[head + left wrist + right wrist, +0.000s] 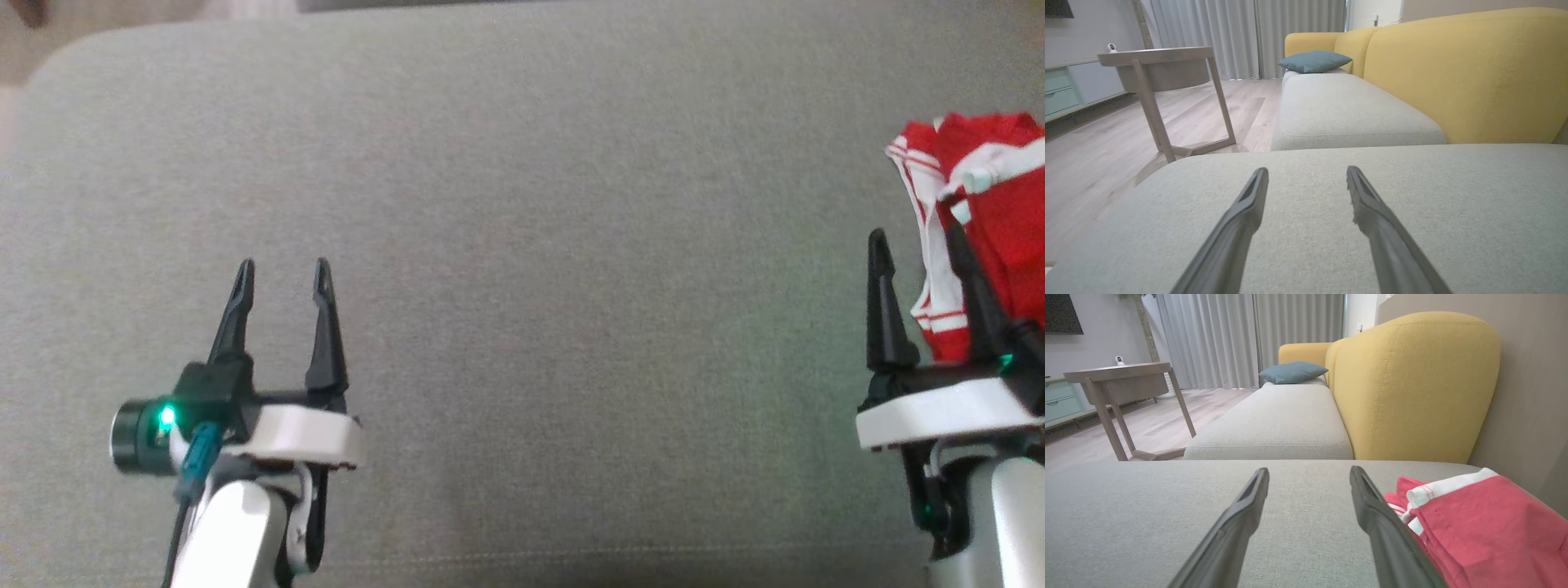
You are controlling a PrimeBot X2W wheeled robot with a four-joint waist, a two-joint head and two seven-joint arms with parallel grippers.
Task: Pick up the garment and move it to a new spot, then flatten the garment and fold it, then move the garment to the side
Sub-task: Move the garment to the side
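Garment (1000, 204), red with white trim, lies bunched on the grey cushion (522, 204) at the right edge of the head view. The right tool (916, 237) stands at its near left corner, jaws spread and empty: the outer finger crosses in front of the white-striped edge, and the inner finger stands over bare cushion to the left of the cloth. The left tool (283, 273) sits at the lower left, well apart from the garment, jaws likewise released and grasping nothing. In the left wrist view, the left tool (1306, 171) points along bare grey cushion (1474, 212), fingers parted with nothing between them; a yellow backrest (1474, 73) and a teal pillow (1314, 61) lie beyond. In the right wrist view, the right tool (1309, 471) is open over the grey cushion (1126, 514), and the garment (1486, 522) lies just beside the outer side of its right finger, with no cloth in the gap between the fingers. Contact between that finger and the cloth cannot be confirmed. The yellow backrest (1412, 388) rises behind.
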